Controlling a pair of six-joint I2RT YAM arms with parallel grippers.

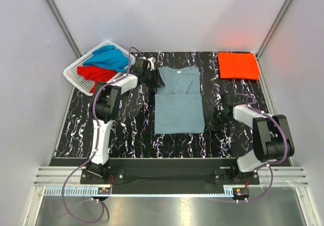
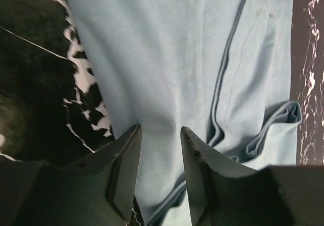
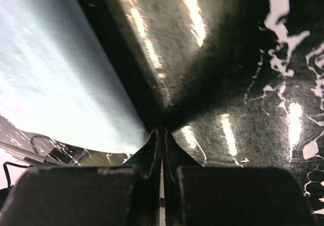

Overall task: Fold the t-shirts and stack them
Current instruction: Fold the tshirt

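Note:
A dull grey-blue t-shirt (image 1: 177, 109) lies flat mid-table with its sleeves folded inward. My left gripper (image 1: 156, 80) is at its top left corner. In the left wrist view that gripper (image 2: 159, 129) is open, its fingers straddling the cloth (image 2: 167, 59) beside a bunched fold. My right gripper (image 1: 208, 126) sits low at the shirt's lower right edge. In the right wrist view it (image 3: 162, 130) is shut with its tips on the table, and the shirt's edge (image 3: 55, 74) runs up to the left finger. Whether the hem is pinched is hidden. An orange-red t-shirt (image 1: 238, 65) lies folded at the back right.
A white slotted basket (image 1: 73, 76) at the back left holds a bright blue t-shirt (image 1: 109, 59) and a red t-shirt (image 1: 96, 74). The black marbled table (image 1: 131, 119) is enclosed by pale walls on three sides.

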